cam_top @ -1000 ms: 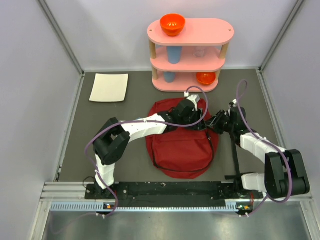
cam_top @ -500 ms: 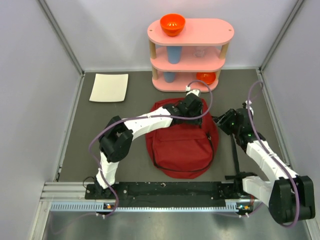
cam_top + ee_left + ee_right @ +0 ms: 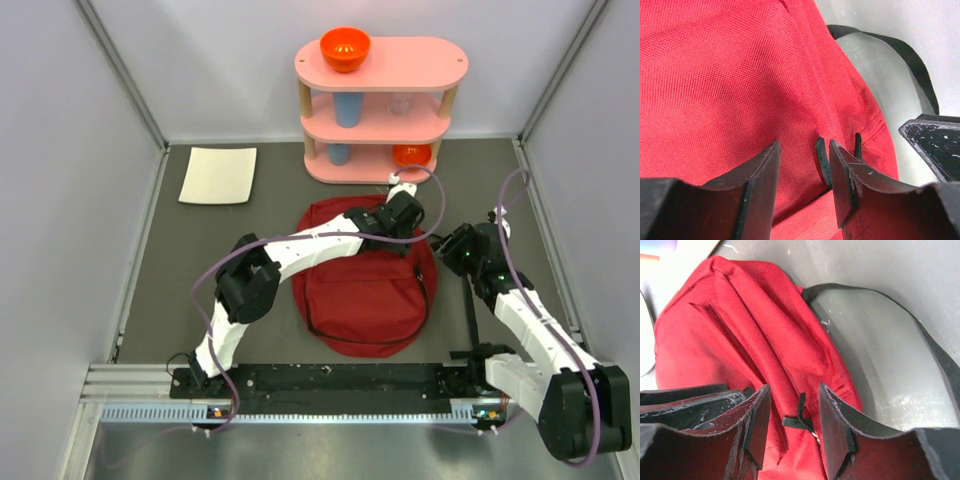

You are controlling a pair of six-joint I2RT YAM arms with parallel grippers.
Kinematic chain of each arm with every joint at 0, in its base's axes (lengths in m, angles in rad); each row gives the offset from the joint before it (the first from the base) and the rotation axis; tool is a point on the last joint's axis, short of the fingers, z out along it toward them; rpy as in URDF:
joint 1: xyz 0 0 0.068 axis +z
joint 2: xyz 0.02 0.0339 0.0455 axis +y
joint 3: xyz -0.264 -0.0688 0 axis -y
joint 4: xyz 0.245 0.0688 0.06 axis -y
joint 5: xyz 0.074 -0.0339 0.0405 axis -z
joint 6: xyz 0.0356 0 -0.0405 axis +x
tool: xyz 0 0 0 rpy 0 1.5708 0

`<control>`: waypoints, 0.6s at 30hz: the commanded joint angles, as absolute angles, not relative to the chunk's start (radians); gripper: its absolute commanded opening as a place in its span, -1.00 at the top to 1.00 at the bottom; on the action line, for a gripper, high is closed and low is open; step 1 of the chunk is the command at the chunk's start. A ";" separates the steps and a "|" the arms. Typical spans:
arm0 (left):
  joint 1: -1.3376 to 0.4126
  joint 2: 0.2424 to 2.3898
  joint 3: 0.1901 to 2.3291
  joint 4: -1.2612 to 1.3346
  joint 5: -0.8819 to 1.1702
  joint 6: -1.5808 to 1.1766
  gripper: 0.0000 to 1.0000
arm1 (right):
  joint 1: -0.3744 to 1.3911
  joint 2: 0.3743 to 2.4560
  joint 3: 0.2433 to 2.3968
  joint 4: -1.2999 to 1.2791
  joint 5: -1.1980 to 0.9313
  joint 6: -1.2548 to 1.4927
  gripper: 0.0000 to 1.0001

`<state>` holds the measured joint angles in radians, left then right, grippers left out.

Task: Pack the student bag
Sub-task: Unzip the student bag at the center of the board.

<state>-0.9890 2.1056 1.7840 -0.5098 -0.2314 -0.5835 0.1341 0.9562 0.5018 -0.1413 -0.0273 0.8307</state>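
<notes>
Right end effector (image 3: 793, 390) farther right, left end effector (image 3: 803, 147) over the student bag (image 3: 360, 300), both released.

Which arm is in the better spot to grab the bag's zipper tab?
Probably the right. The zipper tab sits between the right gripper fingers, which are open. The left gripper hovers over the bag, with only a black loop between its fingers.

Left claw (image 3: 408, 226) over the student bag (image 3: 360, 300), right claw (image 3: 443, 244) just beside.
</notes>
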 commanded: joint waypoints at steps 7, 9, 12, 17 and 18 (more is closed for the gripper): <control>-1.046 2.174 1.810 -0.644 -0.270 -0.552 0.03 | 0.124 0.910 0.463 -0.146 -0.003 0.822 0.10; -1.049 2.178 1.815 -0.640 -0.268 -0.552 0.01 | 0.123 0.905 0.463 -0.150 -0.003 0.825 0.08; -1.054 2.197 1.833 -0.646 -0.252 -0.549 0.01 | 0.124 0.891 0.450 -0.152 0.018 0.834 0.06; -1.057 2.227 1.835 -0.658 -0.270 -0.552 0.06 | 0.121 0.867 0.437 -0.166 0.031 0.839 0.04; -1.057 2.233 1.835 -0.664 -0.275 -0.554 0.06 | 0.121 0.859 0.436 -0.167 0.034 0.841 0.03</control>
